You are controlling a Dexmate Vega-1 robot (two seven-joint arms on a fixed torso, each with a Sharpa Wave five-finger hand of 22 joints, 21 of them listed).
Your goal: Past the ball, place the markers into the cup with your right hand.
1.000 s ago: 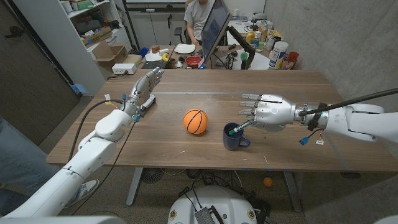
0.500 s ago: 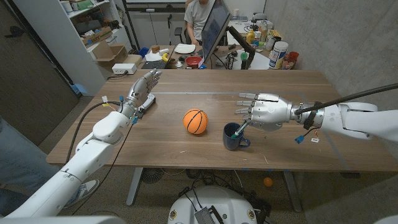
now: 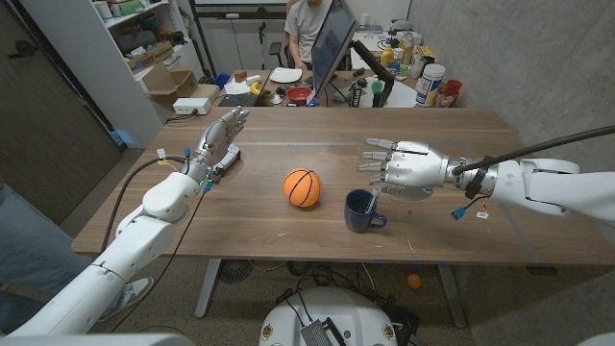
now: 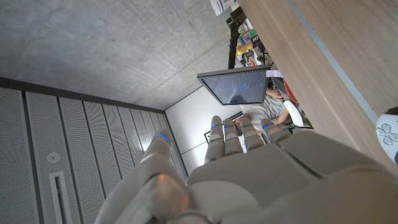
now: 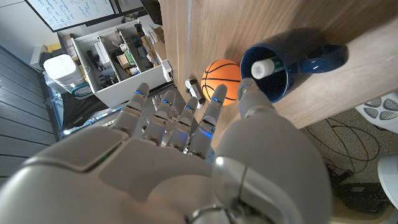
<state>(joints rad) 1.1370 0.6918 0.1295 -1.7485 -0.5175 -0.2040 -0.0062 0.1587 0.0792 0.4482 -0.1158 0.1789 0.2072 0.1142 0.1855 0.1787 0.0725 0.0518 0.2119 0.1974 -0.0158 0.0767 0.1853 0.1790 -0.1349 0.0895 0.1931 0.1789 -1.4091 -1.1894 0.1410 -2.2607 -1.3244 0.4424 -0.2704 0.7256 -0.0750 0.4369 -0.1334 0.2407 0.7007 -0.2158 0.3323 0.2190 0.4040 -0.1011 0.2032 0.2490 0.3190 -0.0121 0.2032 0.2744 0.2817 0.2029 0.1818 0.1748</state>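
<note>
An orange ball (image 3: 302, 187) sits mid-table. Just to its right stands a dark blue cup (image 3: 363, 210), handle turned toward the right. In the right wrist view the cup (image 5: 273, 65) holds a marker (image 5: 262, 68), white end up, with the ball (image 5: 224, 77) beyond it. My right hand (image 3: 408, 171) hovers behind and to the right of the cup, fingers spread, holding nothing. My left hand (image 3: 219, 141) is at the far left of the table, fingers straight and empty. A small dark-and-white object (image 3: 222, 167) lies beside it, perhaps another marker.
A person (image 3: 307, 24) sits at a monitor (image 3: 332, 43) behind the table. Bottles and jars (image 3: 428, 82) crowd the desk at the back right. A white shelf with boxes (image 3: 159, 58) stands at the back left.
My right hand has let go of the green marker, which now sits down inside the cup. The hand has barely moved. The left arm has not moved.
</note>
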